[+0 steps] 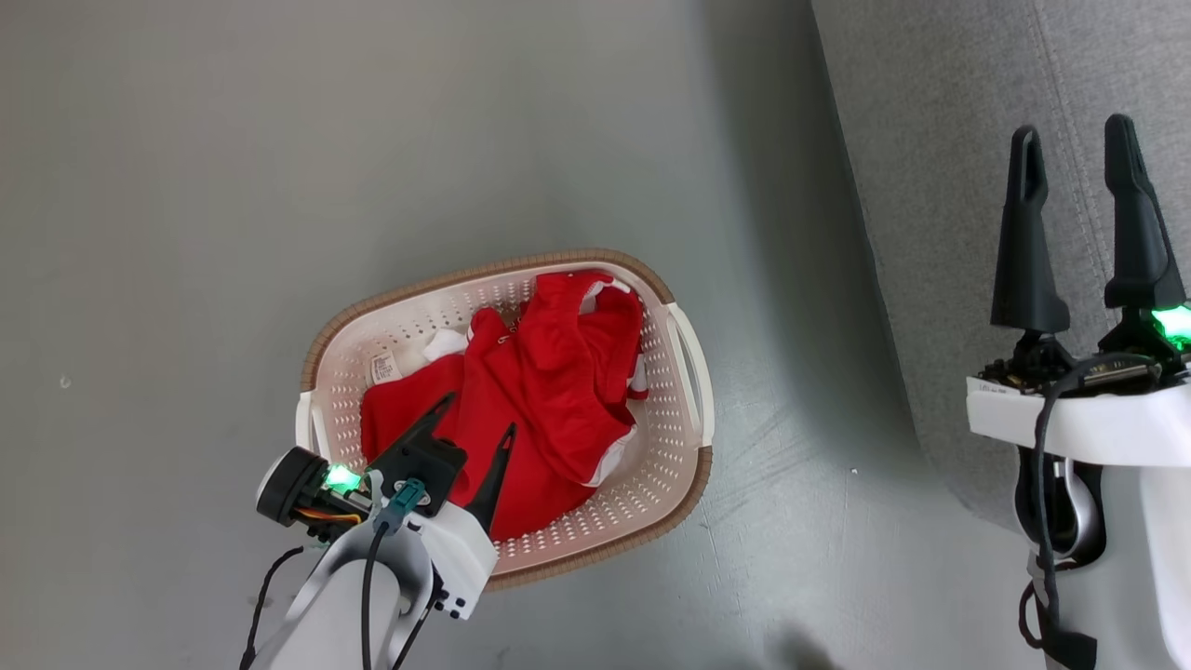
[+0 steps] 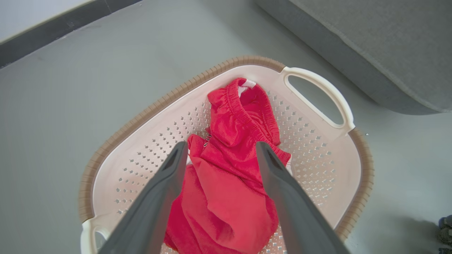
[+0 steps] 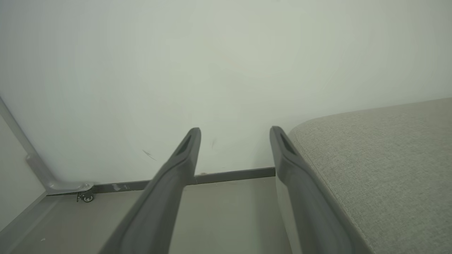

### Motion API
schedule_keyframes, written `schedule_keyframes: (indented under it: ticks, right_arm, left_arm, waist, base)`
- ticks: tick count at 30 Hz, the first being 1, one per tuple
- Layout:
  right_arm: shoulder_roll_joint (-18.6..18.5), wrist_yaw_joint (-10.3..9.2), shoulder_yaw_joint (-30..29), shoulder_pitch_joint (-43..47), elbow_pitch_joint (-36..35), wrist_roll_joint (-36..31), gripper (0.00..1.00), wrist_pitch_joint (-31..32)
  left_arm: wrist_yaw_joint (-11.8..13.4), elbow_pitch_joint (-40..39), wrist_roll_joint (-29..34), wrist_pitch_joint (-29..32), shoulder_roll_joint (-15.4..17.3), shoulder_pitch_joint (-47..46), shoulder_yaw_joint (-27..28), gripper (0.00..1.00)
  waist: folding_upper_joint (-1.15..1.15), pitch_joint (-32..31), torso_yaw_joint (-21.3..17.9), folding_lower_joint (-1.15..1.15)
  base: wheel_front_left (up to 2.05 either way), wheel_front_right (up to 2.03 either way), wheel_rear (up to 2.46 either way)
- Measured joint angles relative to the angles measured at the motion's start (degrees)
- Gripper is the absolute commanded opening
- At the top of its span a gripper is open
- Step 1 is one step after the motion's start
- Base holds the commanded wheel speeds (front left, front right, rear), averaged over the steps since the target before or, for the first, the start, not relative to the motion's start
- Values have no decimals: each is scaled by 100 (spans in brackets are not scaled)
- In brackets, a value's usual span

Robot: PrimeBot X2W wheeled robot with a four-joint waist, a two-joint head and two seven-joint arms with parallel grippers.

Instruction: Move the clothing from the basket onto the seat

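The clothing [image 1: 549,391], crumpled bright red with white trim, lies in the basket [image 1: 656,465] just beneath the left end effector [image 1: 482,414]. Its long axis runs ahead along the wide-spread fingers, elastic waistband farthest. The right end effector [image 1: 1072,130], equally wide and holding nothing, is beside the seat [image 1: 930,140].

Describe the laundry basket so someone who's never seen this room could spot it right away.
Find the large light-grey sofa on the right of the head view; the basket sits on the grey floor left of it. It is oval, cream-white plastic with perforated walls, a brown woven-look rim, and bright red clothing inside.
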Motion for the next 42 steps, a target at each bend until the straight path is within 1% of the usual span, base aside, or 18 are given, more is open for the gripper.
schedule_keyframes:
  ticks: [2,25,33,38,42]
  right_arm:
    - [-1,0,-5,-68,16,32,100,0]
    - [-13,0,-32,-960,243,93,100,-9]
    - [-16,0,-26,-1083,311,146,100,-9]
    - [-19,0,-15,-1172,331,186,100,-9]
    - [-21,0,-11,-1196,348,188,100,-9]
  left_arm:
    - [-75,76,0,0,1,-39,-20,100]
    - [-263,847,22,58,1,-765,-164,100]
    - [-277,1128,63,198,41,-950,-169,100]
    - [-275,1348,63,337,152,-1042,-135,100]
    - [-255,1469,62,449,130,-1085,-114,100]
  waist:
    - [0,77,-12,0]
    - [0,800,-199,0]
    - [0,975,-247,0]
    - [0,1067,-284,0]
    - [0,1123,-304,0]
  base:
    - [0,0,0]
    - [0,0,0]
    - [0,0,0]
    - [0,0,0]
    - [0,0,0]
